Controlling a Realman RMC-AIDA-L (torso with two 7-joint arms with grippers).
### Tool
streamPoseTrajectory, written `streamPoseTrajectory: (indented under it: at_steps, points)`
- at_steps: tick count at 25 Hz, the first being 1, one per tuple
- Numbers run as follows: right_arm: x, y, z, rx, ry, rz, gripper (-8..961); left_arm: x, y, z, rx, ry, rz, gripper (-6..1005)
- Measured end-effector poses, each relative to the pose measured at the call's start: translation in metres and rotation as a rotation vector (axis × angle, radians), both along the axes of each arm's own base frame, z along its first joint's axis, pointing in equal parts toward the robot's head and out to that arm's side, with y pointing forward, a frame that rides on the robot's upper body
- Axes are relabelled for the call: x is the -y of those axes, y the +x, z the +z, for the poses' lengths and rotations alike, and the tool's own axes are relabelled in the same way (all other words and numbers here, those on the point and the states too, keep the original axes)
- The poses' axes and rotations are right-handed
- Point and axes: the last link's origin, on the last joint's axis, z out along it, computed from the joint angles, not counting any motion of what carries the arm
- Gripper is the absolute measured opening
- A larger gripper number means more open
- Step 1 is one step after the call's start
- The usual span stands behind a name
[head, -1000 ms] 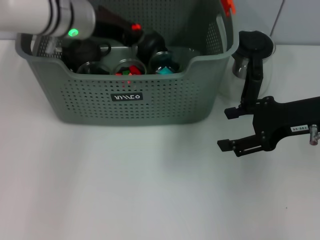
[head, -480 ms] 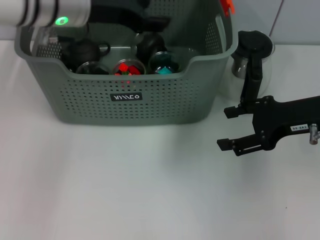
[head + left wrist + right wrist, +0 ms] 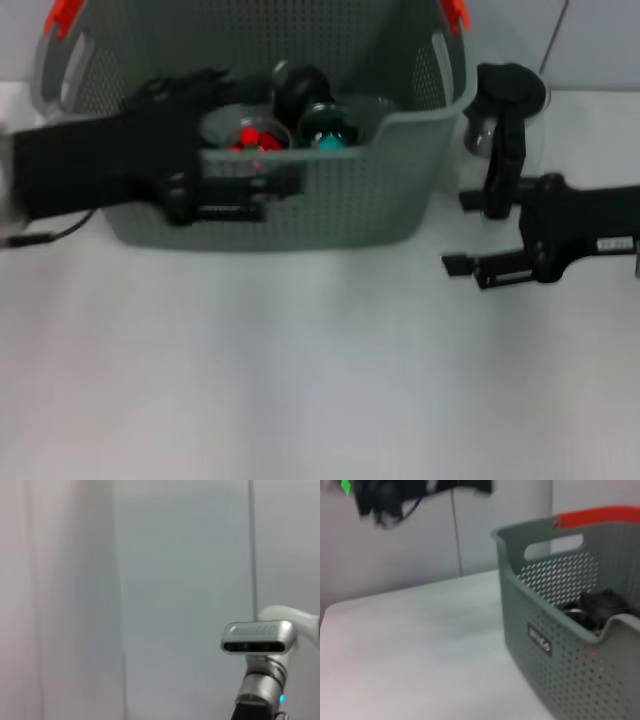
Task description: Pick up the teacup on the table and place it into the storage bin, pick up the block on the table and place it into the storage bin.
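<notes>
Storage bin stood at the far middle of the white surface, a grey perforated basket with orange clips on its handles; its far rim was cut off by the top of the head view. At the left, the left gripper hung in front of the bin's near wall, blurred, its dark body covering the wall's left half and the black label there. Its fingers pointed toward the right, and whether they were spread or closed could not be told through the blur; nothing could be made out between them. Inside the bin, above the near wall, several things crowded together: a small dish with red pieces, a teal-topped cup just beside it, and a dark rounded pot behind them. Which of these were the teacup and the block could not be told. The left wrist view showed only a pale wall and the other arm with its wrist camera. To the right of the bin stood a glass vessel with a black handle and lid, partly hidden. Farther right, the right gripper hung over the surface, well clear of the bin, fingers spread wide and empty. The right wrist view showed the bin's labelled wall.
</notes>
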Motion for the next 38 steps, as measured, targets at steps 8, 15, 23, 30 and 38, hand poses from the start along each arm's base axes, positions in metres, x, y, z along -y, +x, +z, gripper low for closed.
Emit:
streamPoseTrajectory:
  at_steps: [8,15,23,30,38]
  points:
    - [0.018,0.020,-0.010,-0.126,0.041,0.044,915,0.051,-0.067,-0.036,-0.009,-0.046,0.032,952]
    - [0.048,0.038,-0.030,-0.210,-0.038,0.120,921,0.060,-0.086,-0.080,-0.080,-0.186,0.093,952]
    - [0.063,0.033,-0.041,-0.223,-0.154,0.178,939,0.055,-0.089,-0.083,-0.081,-0.147,0.112,952]
    - [0.063,0.033,-0.043,-0.220,-0.158,0.180,936,0.054,-0.091,-0.082,-0.085,-0.141,0.130,952]
    - [0.061,0.031,-0.044,-0.218,-0.157,0.179,935,0.054,-0.091,-0.082,-0.084,-0.143,0.132,952]
